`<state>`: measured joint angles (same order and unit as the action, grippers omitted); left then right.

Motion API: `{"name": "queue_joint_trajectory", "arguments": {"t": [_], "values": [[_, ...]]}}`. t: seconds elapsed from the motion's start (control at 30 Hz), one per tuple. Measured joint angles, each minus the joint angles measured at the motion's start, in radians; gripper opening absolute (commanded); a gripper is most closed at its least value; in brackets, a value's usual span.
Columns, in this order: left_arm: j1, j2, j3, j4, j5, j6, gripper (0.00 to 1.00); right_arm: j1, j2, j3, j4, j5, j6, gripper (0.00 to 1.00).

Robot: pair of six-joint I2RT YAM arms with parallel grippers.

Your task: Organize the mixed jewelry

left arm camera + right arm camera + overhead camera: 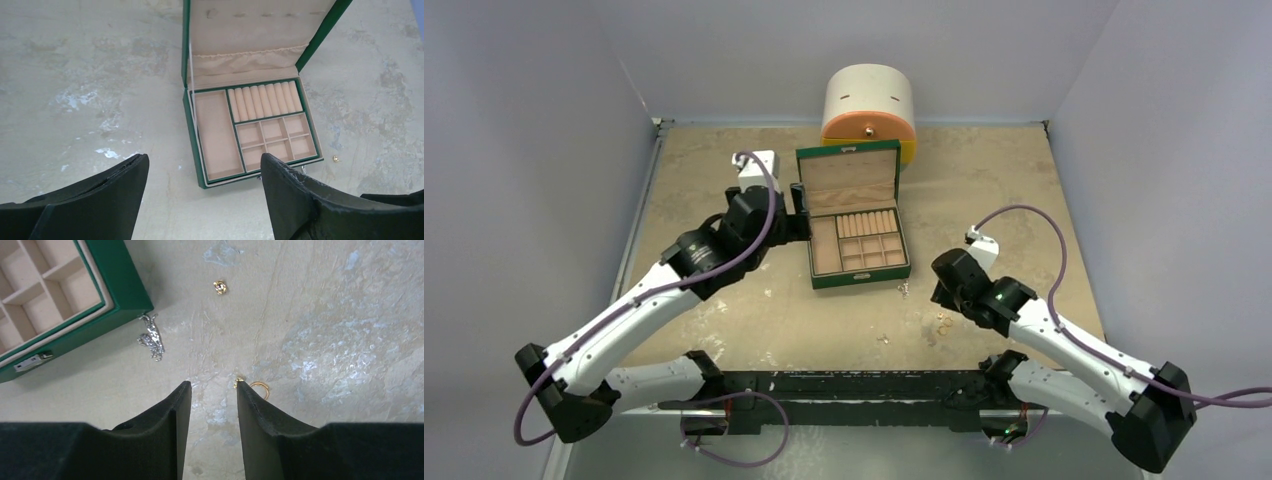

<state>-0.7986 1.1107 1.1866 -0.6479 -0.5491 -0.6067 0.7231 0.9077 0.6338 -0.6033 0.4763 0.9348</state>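
The mixed jewelry (944, 322) is scattered on the table (984, 200), near and to the right of the green box (860, 282); none is seen inside it. A cream and orange cylinder (868, 100) is stood at the far edge, just behind the box. The box is set mid-table with its lid raised, and its tan compartments (272, 137) are shown bare.

The left gripper (796, 215) is held at the box's left side, jaws spread wide, w/ nothing between them. The right gripper (213, 387) is lowered over the table near the box's near-right corner, jaws part open, w/ nothing gripped.

A silvery piece (151, 337) is laid just beside the box's front wall. A gold ring (263, 385) is seen just beside one right fingertip, partly hidden by it. A small gold stud (219, 287) is laid apart from both.
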Motion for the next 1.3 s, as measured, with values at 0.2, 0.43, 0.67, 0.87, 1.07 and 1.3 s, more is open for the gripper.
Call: {"name": "queue_joint_trajectory", "arguments": {"t": [0.2,0.43,0.67,0.87,1.07,1.3], "values": [[0.0,-0.127,-0.07,0.014,-0.045,0.058,0.82,-0.003,0.027,-0.047,0.002,-0.026,0.055,0.38],[0.0,-0.166,-0.173,0.048,-0.073,0.103,0.82,-0.004,0.129,-0.055,0.011,-0.05,0.106,0.32],[0.0,-0.199,-0.217,0.054,-0.087,0.114,0.82,-0.005,0.179,-0.082,0.029,-0.053,0.142,0.29],[0.0,-0.215,-0.219,0.054,-0.095,0.12,0.82,-0.005,0.21,-0.083,0.034,-0.051,0.158,0.25],[0.0,-0.219,-0.219,0.055,-0.095,0.12,0.82,-0.006,0.22,-0.086,0.044,-0.048,0.164,0.23],[0.0,-0.217,-0.22,0.055,-0.096,0.12,0.82,-0.019,0.232,-0.086,0.063,-0.047,0.162,0.21]]}}
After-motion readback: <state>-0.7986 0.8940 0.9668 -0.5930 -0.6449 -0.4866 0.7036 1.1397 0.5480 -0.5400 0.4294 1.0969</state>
